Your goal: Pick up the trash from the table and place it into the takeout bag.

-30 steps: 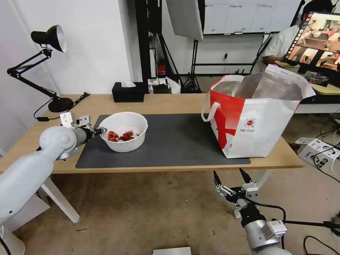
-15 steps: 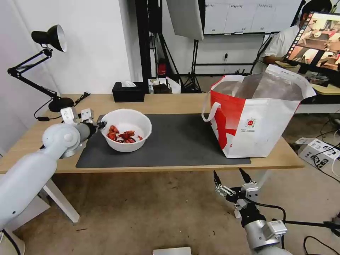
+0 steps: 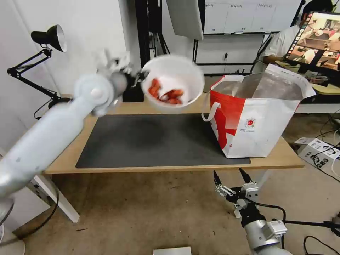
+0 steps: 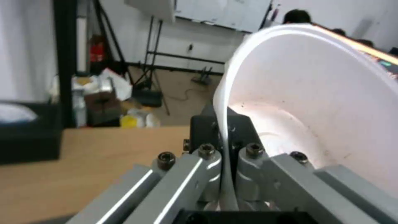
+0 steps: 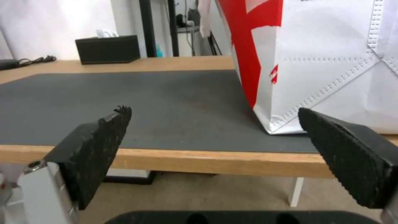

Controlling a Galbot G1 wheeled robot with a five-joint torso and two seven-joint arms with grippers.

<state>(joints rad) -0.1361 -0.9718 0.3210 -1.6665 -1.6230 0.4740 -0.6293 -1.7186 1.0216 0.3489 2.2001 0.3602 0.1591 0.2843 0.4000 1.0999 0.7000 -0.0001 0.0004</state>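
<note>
L gripper (image 3: 141, 76) clamps thin rim of light, flexy bowl (image 3: 172, 84), tilted w/ loose scraps, near bag (image 3: 255, 117); R gripper (image 3: 232, 184) open in front of table (image 3: 170, 104).

Lab or studio workspace — softbox (image 3: 184, 17) and black light stands (image 3: 194, 63) behind the table (image 3: 170, 102), whiteboard (image 3: 248, 16) on the rear wall, monitor (image 3: 315, 37), floor cables (image 3: 326, 156).
</note>
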